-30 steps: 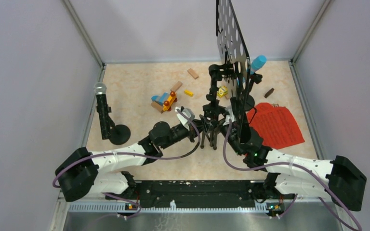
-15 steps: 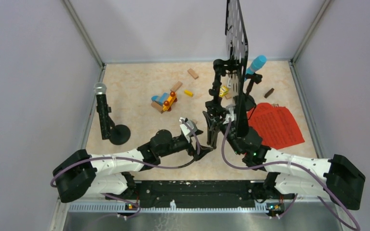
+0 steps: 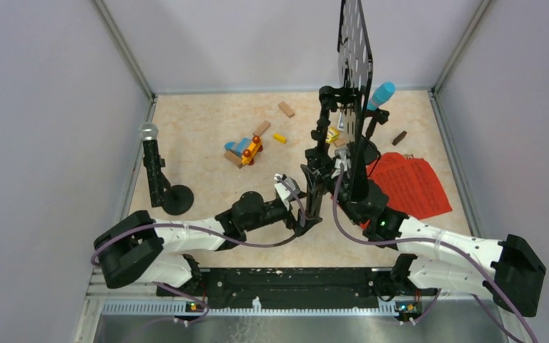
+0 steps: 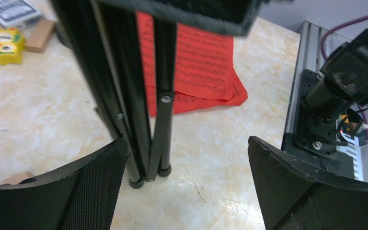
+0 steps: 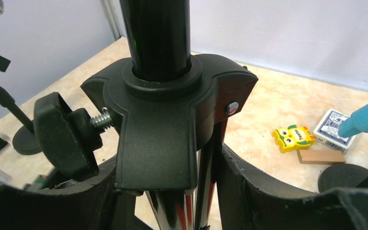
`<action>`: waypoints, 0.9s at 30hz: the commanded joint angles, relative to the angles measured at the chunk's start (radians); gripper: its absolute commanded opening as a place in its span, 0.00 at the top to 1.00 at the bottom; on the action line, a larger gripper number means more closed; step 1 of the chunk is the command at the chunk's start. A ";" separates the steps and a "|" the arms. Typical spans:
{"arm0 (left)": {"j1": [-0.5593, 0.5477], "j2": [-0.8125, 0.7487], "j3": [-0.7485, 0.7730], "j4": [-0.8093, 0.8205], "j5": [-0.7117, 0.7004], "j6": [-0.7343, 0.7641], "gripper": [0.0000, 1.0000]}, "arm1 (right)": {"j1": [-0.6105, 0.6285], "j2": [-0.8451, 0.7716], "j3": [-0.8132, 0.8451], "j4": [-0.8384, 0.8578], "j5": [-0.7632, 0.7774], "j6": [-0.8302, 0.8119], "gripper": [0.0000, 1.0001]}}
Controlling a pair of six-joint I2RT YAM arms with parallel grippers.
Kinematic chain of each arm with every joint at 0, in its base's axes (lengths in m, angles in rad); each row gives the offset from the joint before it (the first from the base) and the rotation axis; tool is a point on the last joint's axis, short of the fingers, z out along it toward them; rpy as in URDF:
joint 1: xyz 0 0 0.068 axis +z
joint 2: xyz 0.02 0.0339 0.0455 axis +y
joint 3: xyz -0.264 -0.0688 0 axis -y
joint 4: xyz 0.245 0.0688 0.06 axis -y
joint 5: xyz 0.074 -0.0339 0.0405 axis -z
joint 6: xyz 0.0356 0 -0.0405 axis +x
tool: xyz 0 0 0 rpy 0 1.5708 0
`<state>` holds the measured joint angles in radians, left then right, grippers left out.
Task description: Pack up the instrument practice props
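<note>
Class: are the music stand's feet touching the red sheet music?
Apart. The left wrist view shows the stand's feet on the table, with bare tabletop between them and the red sheet music.

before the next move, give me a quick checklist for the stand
1. right hand closed round the stand under its hub: ok
2. left hand open: ok
3. left hand off the legs: cannot tell, one finger sits right beside them
4. legs folded together: ok
5. red pages clear of the feet: ok
6. stand clear of the blue mic: cannot tell, they overlap from above
</note>
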<state>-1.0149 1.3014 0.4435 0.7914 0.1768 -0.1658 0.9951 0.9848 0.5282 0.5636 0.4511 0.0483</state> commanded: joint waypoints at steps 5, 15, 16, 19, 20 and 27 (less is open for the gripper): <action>-0.027 0.150 0.075 0.122 -0.133 0.000 0.01 | 0.008 -0.045 0.163 -0.132 -0.148 0.250 1.00; -0.122 0.224 0.032 0.135 -0.393 -0.050 0.01 | 0.009 -0.028 0.297 -0.259 -0.299 0.405 1.00; -0.127 0.228 0.030 0.135 -0.414 -0.054 0.01 | 0.008 -0.025 0.315 -0.279 -0.310 0.408 1.00; -0.132 0.240 0.031 0.128 -0.468 -0.059 0.03 | 0.008 -0.023 0.353 -0.315 -0.338 0.420 1.00; -0.133 0.246 0.033 0.124 -0.482 -0.059 0.03 | 0.008 -0.023 0.364 -0.323 -0.346 0.421 1.00; -0.134 0.285 0.067 0.115 -0.546 -0.026 0.03 | 0.011 -0.024 0.412 -0.360 -0.395 0.409 1.00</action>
<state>-1.1748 1.5539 0.4732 0.8738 -0.2348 -0.2119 0.9619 1.0023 0.7925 0.0418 0.3050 0.2577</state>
